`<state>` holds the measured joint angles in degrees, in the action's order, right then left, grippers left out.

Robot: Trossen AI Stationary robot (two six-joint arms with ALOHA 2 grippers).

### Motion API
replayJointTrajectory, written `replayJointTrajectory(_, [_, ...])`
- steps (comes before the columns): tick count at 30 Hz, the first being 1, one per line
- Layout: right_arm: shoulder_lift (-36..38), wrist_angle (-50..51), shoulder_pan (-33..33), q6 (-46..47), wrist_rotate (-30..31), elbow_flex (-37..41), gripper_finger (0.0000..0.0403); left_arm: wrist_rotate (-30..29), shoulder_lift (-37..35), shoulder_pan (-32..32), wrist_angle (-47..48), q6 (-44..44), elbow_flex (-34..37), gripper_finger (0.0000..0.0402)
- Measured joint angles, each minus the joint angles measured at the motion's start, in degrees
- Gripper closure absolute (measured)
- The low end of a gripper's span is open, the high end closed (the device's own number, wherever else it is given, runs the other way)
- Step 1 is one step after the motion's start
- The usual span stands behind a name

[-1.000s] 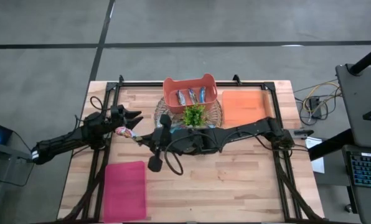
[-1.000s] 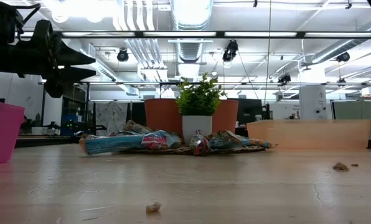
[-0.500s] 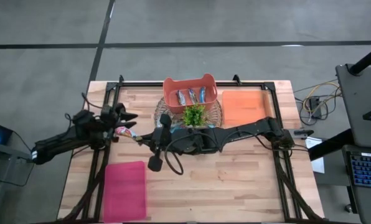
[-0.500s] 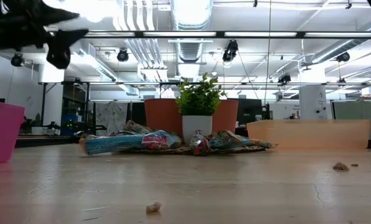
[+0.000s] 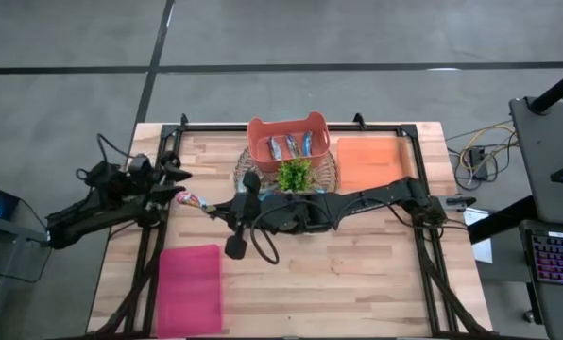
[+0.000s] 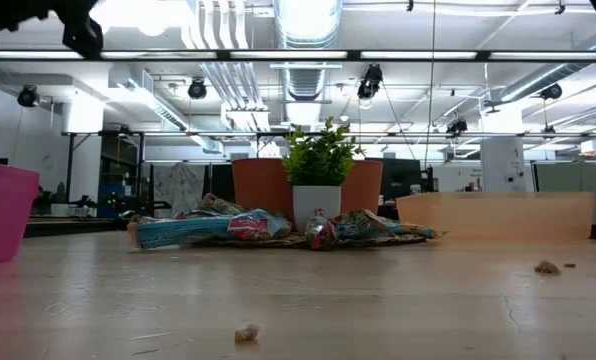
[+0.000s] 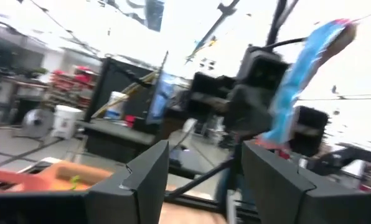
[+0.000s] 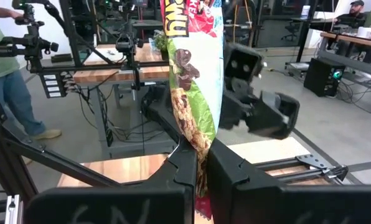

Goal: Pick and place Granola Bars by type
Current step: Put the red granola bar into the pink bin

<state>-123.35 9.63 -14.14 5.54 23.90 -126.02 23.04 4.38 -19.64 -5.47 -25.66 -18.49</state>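
My right gripper [image 8: 201, 149] reaches across the table's middle [image 5: 209, 204] and is shut on one of the Granola Bars [image 8: 195, 74], a green-and-brown wrapped one that also shows in the high view [image 5: 189, 199] and the left wrist view [image 7: 300, 81]. My left gripper [image 5: 176, 171] hangs open at the table's left side, raised and apart from that bar, with nothing between its fingers [image 7: 148, 177]. Blue bars [image 5: 291, 146] lie in the orange-red bin [image 5: 263, 127]. More bars [image 6: 203, 228] lie on a woven mat around the plant [image 6: 320, 160]. My right gripper pinches the bar's near end [image 8: 201, 140] between its two fingers. The fingers come about level from the table's right and lie along the bar. The bar sticks out past the fingertips toward the table's left, clear of the table.
A pink bin [image 5: 189, 288] stands at the near left and a flat orange tray [image 5: 368, 162] at the far right. Crumbs [image 6: 246, 333] lie on the wood. A black frame [image 5: 168, 142] runs along the table's edges. A person [image 8: 5, 81] stands beyond the table.
My left gripper has risen, drawn back toward the table's left edge away from the held bar, and tipped its fingers upward. My right gripper has kept still with the bar.
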Motion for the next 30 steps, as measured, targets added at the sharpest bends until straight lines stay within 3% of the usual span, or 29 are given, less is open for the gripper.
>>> replayJointTrajectory(4, [0.06, 0.0, 0.19, -0.16, -0.16, 0.01, 0.0394, 3.89, 3.69, 0.04, 3.63, 0.51, -5.02, 0.0201])
replayJointTrajectory(8, [0.07, -0.03, 0.27, -0.17, -0.17, 0.0, 0.0394, 3.96, 7.94, 0.02, 13.37, 3.9, -10.65, 0.0199])
replayJointTrajectory(14, [0.3, 0.0, 0.34, -0.21, -0.17, 0.0, 0.0394, 4.09, 12.54, 0.02, 17.95, 4.67, -17.03, 0.0199])
replayJointTrajectory(22, [1.66, 0.15, 0.53, -1.82, -0.17, 0.0, 0.0394, 8.4, 14.18, 0.07, 18.4, 3.03, -22.0, 0.0199])
replayJointTrajectory(30, [2.47, 0.17, 0.6, -2.73, -0.15, 0.0, 0.0394, 4.92, 14.32, 0.04, 25.23, 2.79, -26.83, 0.0199])
